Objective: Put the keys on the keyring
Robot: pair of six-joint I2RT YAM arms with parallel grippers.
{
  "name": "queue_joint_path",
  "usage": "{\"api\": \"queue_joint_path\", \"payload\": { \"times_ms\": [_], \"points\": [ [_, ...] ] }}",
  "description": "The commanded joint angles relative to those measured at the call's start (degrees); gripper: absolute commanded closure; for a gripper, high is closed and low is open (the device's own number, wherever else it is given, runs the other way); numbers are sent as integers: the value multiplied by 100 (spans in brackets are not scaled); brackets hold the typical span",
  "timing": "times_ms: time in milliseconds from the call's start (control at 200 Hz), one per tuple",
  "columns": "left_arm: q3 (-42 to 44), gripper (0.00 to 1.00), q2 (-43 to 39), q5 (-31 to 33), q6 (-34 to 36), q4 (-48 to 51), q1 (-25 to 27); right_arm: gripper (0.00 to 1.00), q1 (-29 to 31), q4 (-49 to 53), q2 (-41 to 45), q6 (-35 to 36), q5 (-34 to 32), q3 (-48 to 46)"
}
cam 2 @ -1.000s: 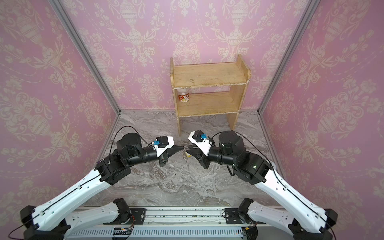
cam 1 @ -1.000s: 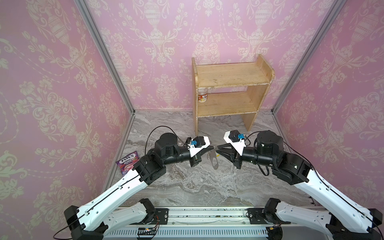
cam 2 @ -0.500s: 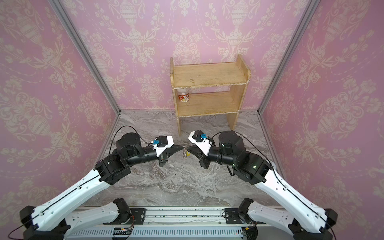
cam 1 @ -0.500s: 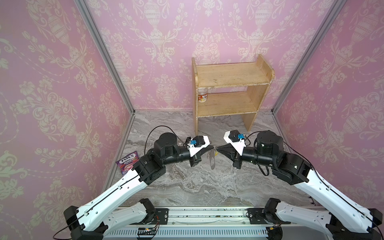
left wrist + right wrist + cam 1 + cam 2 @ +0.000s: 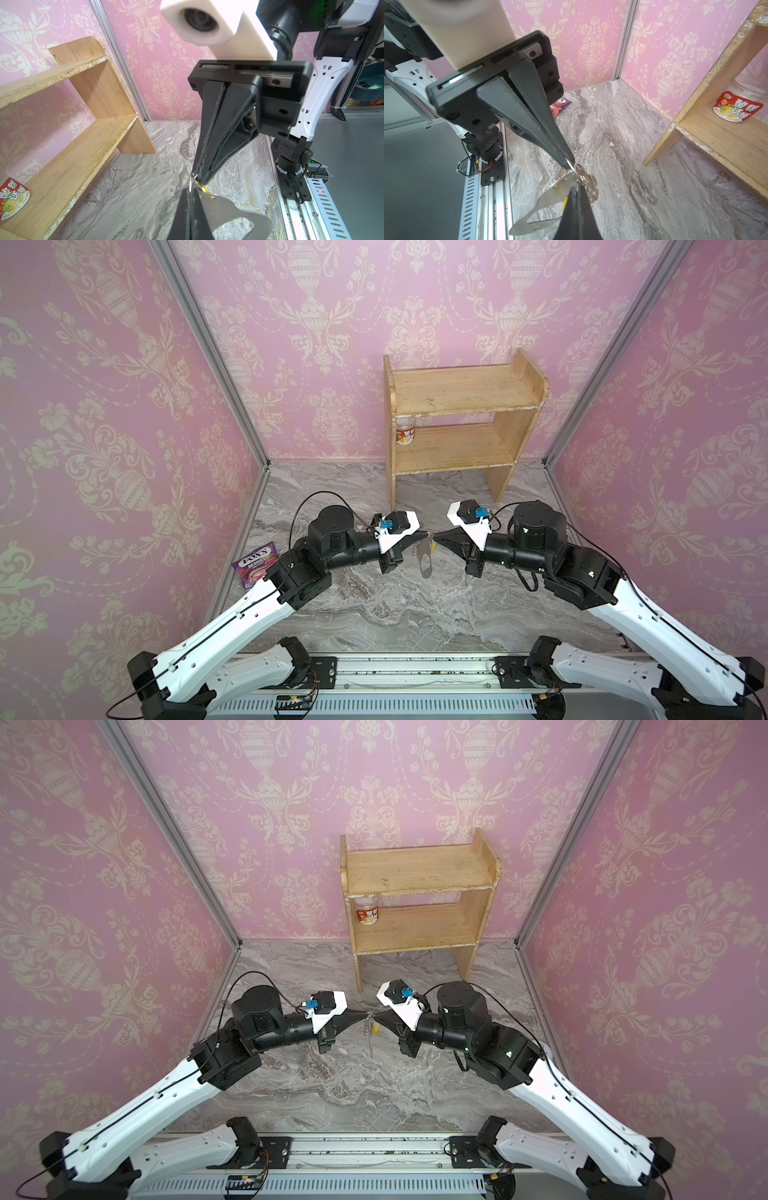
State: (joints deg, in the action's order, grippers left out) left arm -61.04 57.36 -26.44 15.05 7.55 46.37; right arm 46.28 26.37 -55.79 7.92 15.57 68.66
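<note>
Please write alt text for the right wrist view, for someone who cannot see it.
The left gripper and right gripper, both shut, meet at the rings of the silver keyring above a marble table. A wooden shelf holding a labelled jar stands nearby.

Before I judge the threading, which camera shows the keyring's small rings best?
Right wrist: the keyring fills the foreground, its rings close and distinct. Left wrist shows its plate but only one ring clearly. In both top views the keyring hangs tiny, rings indistinct.

Both end effectors (image 5: 427,534) (image 5: 436,535) closed, tip-to-tip.
</note>
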Motion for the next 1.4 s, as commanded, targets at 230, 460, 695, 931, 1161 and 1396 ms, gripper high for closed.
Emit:
{"api": "queue_joint_path", "payload": {
  "times_ms": [230, 460, 695, 931, 1161, 1396],
  "points": [
    [-3, 100, -120, 38, -443, -979, 39, 100, 48, -102, -15, -79, 106, -316],
    [227, 100, -76, -5, -714, -1639, 40, 100, 66, -337, 37, -169, 246, -411],
    [458, 100, 79, -158, -1078, -2364, 40, 100, 120, -712, -8, -318, 467, -520],
    [656, 100, 162, -344, -1340, -2753, 39, 100, 136, -788, 9, -351, 422, -587],
    [1210, 100, -91, -252, -1541, -3085, 39, 91, 140, -730, 183, -480, 215, -831],
    [1868, 100, -348, -173, -1633, -3489, 41, 70, 131, -448, 594, -601, -129, -1138]
  ]
}}
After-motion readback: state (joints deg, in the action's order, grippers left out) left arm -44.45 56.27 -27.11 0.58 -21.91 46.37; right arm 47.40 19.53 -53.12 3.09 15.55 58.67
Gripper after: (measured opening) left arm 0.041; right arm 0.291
